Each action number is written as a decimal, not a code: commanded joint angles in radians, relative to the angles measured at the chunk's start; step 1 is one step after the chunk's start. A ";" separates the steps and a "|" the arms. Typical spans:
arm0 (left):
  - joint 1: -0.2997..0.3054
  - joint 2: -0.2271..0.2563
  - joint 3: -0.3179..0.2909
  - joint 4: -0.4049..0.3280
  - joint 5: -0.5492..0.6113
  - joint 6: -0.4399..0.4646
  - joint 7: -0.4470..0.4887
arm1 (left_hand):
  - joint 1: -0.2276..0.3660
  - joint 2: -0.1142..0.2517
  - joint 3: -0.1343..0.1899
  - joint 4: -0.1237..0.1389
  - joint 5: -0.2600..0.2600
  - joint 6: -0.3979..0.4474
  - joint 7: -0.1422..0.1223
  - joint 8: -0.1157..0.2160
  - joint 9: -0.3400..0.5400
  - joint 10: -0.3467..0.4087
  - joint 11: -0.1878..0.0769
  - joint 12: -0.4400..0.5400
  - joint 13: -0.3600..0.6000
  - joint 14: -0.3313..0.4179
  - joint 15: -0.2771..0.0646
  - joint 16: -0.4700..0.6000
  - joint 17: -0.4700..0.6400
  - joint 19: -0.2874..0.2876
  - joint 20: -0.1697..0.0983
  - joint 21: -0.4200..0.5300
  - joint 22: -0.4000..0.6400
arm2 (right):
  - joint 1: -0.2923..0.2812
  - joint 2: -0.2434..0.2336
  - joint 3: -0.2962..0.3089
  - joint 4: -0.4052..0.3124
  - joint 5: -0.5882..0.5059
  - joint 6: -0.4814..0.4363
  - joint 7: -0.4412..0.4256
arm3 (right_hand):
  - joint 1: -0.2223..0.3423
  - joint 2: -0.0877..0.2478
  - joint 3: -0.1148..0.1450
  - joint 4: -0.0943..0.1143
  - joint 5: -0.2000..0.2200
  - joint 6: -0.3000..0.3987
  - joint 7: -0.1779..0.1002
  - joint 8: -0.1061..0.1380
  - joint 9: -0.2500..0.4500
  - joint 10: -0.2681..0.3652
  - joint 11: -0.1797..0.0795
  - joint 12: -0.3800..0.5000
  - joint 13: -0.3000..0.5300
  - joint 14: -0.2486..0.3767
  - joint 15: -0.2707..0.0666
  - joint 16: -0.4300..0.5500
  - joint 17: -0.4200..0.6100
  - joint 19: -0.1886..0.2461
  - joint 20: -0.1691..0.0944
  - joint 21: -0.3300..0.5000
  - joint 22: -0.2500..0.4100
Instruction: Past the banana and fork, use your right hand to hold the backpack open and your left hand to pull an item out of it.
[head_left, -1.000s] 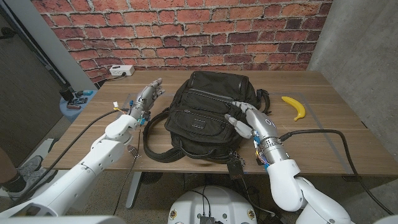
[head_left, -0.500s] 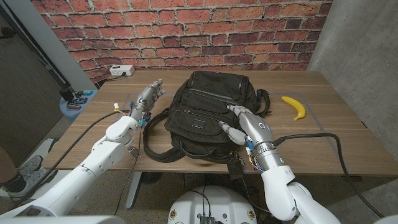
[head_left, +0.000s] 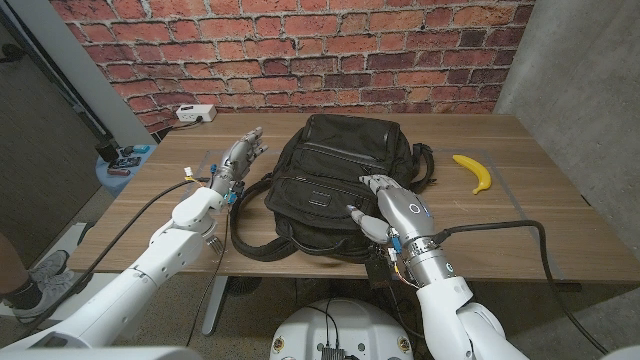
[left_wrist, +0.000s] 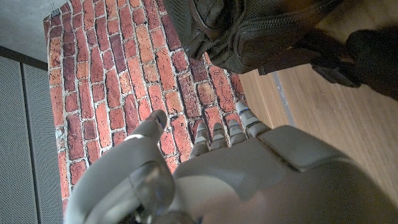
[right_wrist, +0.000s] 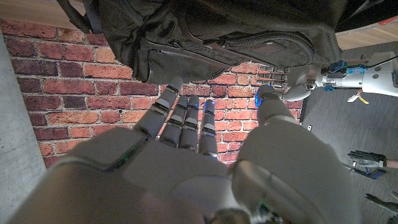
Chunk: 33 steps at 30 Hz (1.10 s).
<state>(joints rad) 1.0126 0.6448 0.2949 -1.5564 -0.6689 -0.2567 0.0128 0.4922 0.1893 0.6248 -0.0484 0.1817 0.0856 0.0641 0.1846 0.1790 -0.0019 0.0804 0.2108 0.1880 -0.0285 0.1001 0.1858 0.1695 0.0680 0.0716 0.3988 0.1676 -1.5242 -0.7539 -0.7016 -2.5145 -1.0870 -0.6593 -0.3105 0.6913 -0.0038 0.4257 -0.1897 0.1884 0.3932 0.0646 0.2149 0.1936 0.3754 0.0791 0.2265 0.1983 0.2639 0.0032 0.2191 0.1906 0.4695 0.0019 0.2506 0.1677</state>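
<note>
A black backpack (head_left: 335, 185) with dark straps is sitting on my brown, wood-grained table (head_left: 530, 225). A bright yellow banana (head_left: 474, 171) is lying off to my right side. My right hand (head_left: 392, 205) is showing pale grey and silver, with small blue and red bits at the wrist, and a black cable (head_left: 500, 228) is trailing from it. My left hand (head_left: 237, 157) is looking the same light grey, its arm white. Behind the table, a red-brown brick wall (head_left: 300, 55) with pale mortar lines is running across. A white power strip (head_left: 196, 113) is resting at the table's far corner.
</note>
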 joint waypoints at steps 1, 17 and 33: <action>0.005 -0.003 0.006 -0.014 0.009 -0.001 0.009 | 0.014 -0.001 0.002 -0.006 0.010 0.011 0.000 0.000 0.002 0.005 0.005 -0.002 0.003 0.001 0.010 0.000 0.003 0.009 -0.004 -0.006 0.004 | -0.046 0.044 -0.014 0.027 -0.176 0.003 0.047 | 0.012 -0.005 -0.001 0.008 -0.002 0.012 -0.007 0.012 0.003 0.016 0.000 0.006 0.006 0.007 -0.005 0.004 0.004 0.014 0.002 -0.004 0.002; 0.014 0.001 0.009 -0.030 0.013 0.006 0.016 | 0.021 0.000 0.003 -0.012 0.012 0.009 0.000 0.000 0.002 0.001 0.005 -0.003 0.003 0.000 0.011 -0.001 0.003 0.011 -0.002 -0.013 0.004 | -0.094 0.098 -0.014 0.070 -0.329 0.036 0.070 | 0.044 -0.015 -0.009 0.020 -0.001 0.073 -0.039 0.031 0.013 0.080 -0.028 0.035 0.029 0.056 -0.040 0.020 0.011 0.042 -0.004 -0.017 0.002; 0.000 0.003 0.010 -0.022 0.017 0.005 0.006 | 0.028 0.000 0.006 -0.018 0.013 0.007 0.000 -0.001 0.002 0.001 0.006 -0.004 0.003 -0.001 0.012 -0.002 0.003 0.014 -0.001 -0.020 0.004 | -0.096 0.179 -0.041 0.180 -0.408 0.041 -0.082 | 0.106 -0.032 -0.024 0.022 0.005 0.166 -0.087 0.043 0.025 0.206 -0.097 0.136 0.092 0.164 -0.115 0.051 0.030 0.065 -0.020 -0.041 0.002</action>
<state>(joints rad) 1.0228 0.6446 0.3038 -1.5823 -0.6548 -0.2563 0.0259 0.5112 0.1898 0.6276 -0.0596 0.1888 0.0857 0.0641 0.1846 0.1790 -0.0019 0.0804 0.2069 0.1880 -0.0249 0.1038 0.1858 0.1695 0.0716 0.0678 0.3835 0.1703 -1.6199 -0.6299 -0.7200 -2.4151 -1.4267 -0.6144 -0.2883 0.7797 -0.0315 0.4097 -0.1680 0.1885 0.5400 -0.0180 0.2530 0.2120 0.5594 -0.0150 0.3432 0.2770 0.4104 -0.0432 0.2628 0.2154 0.5230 -0.0196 0.2174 0.1677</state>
